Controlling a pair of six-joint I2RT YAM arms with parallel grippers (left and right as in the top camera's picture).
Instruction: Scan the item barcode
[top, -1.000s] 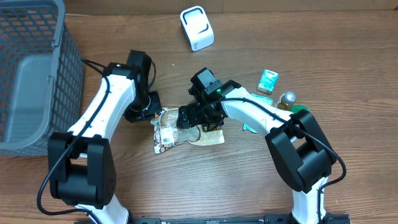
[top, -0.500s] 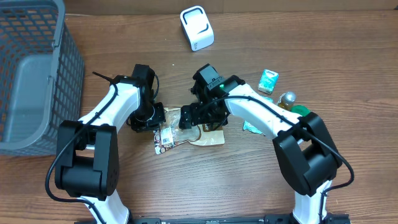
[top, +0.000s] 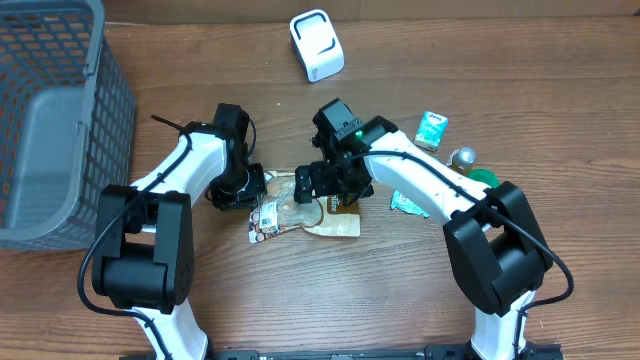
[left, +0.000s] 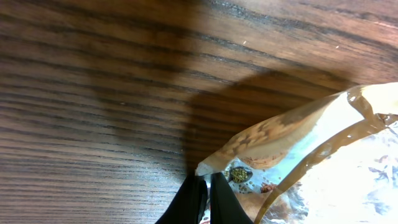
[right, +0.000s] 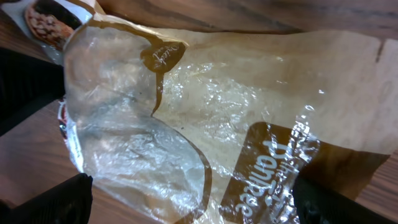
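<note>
Only the left wrist view shows the left gripper (left: 204, 183) pinching a corner of the snack bag (left: 280, 134); right wrist view shows the right gripper (right: 199, 199) spread wide above it.

The crumpled clear-and-tan bag (right: 205, 118) with brown lettering lies on the wooden table (right: 261, 15), the right gripper (right: 199, 202) spread wide, one dark finger (right: 53, 202) at each lower corner of the right wrist view.

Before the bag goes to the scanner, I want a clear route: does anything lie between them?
No object lies on the table between the snack bag and the white scanner. Only the right arm's wrist hangs just right of that line, with its open right claw over the bag.
</note>
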